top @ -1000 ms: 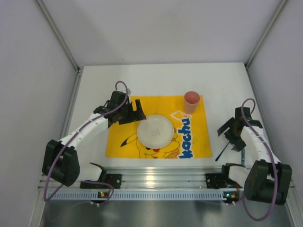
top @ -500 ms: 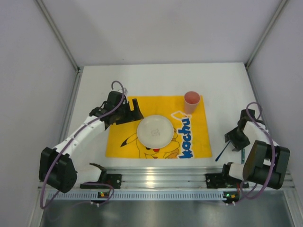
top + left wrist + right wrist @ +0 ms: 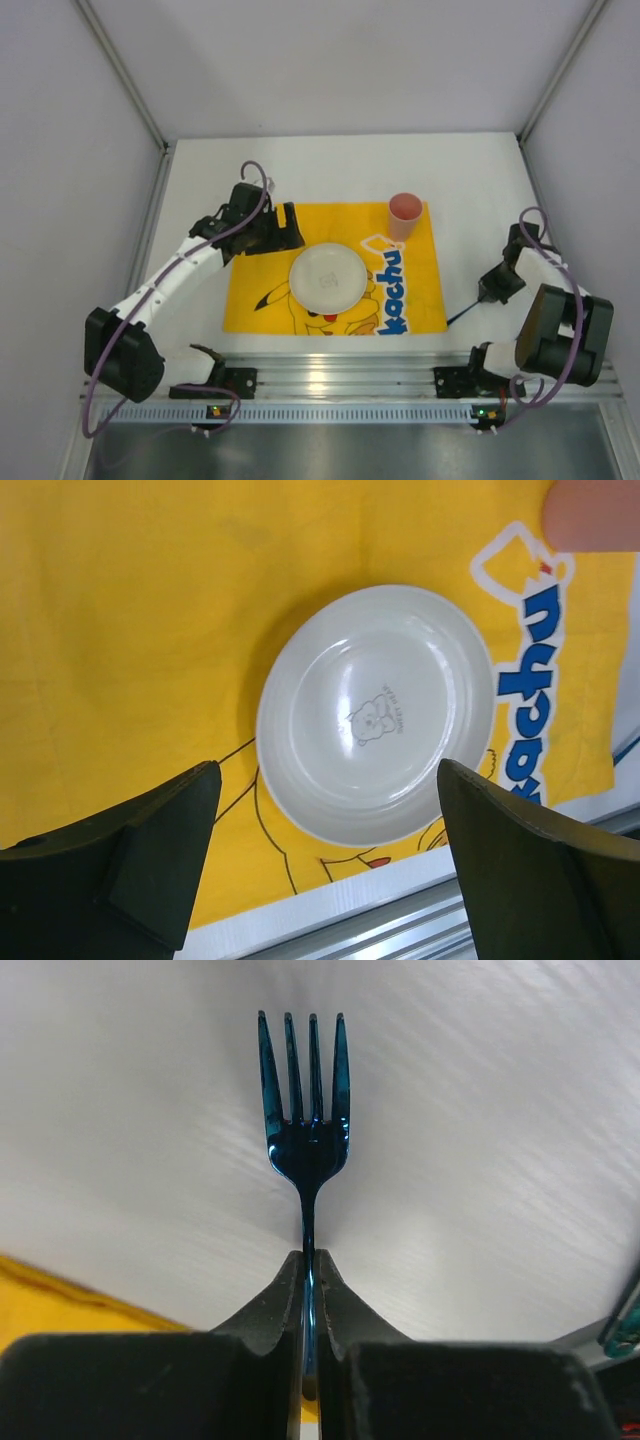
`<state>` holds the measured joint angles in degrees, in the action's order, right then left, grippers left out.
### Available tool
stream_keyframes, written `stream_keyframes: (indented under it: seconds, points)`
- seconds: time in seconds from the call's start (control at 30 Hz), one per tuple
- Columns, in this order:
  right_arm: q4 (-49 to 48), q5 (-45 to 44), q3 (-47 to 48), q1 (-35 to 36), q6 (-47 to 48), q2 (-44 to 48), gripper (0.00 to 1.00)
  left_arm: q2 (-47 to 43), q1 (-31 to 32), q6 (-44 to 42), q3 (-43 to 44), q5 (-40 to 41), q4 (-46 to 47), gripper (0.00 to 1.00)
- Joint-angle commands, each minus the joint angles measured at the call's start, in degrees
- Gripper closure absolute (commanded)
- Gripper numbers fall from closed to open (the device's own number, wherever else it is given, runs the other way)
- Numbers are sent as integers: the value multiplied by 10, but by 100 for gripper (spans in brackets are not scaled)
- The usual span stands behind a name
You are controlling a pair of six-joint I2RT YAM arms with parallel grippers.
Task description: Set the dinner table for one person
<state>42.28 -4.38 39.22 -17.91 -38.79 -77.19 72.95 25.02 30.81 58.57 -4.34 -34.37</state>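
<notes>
The white dinner table (image 3: 340,165) carries a yellow cartoon placemat (image 3: 250,300). A white plate (image 3: 326,276) (image 3: 375,715) lies at the placemat's middle, and a pink cup (image 3: 405,215) (image 3: 595,515) stands on its far right corner. My right gripper (image 3: 492,287) (image 3: 308,1255) is shut on the thin handle of a blue fork (image 3: 307,1110) just right of the placemat. The fork's tines point away over bare table, and its handle end (image 3: 460,316) shows below the gripper. My left gripper (image 3: 283,228) (image 3: 325,780) hangs open and empty above the placemat, left of the plate.
A teal item (image 3: 622,1328) shows at the right wrist view's right edge. An aluminium rail (image 3: 340,375) runs along the table's near edge. Grey walls close in the table on the left, right and far sides.
My right gripper has dropped to the table and shut on the fork's handle. The left gripper has drifted slightly towards the far side, still open.
</notes>
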Motion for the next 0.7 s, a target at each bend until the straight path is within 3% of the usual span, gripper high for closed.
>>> stream_keyframes:
  seconds: [0.0, 0.17, 0.3, 0.47, 0.57, 0.67]
  points:
    - [-31, 63, 65, 37, -11, 48, 100, 21, 28, -45, 75, -27, 18, 6]
    - [51, 90, 197, 75, -25, 99, 100, 100, 85, -57, 165, -138, 56, 11]
    - [85, 147, 265, 113, -53, 113, 100, 151, 148, -30, 208, -203, 139, 15]
    - [118, 150, 338, 141, -65, 125, 100, 206, 200, 10, 241, -238, 209, 17]
    - [130, 176, 348, 141, -62, 128, 100, 228, 217, 47, 251, -256, 273, 15]
    - [136, 187, 345, 141, -61, 143, 100, 258, 234, 53, 283, -262, 280, 16]
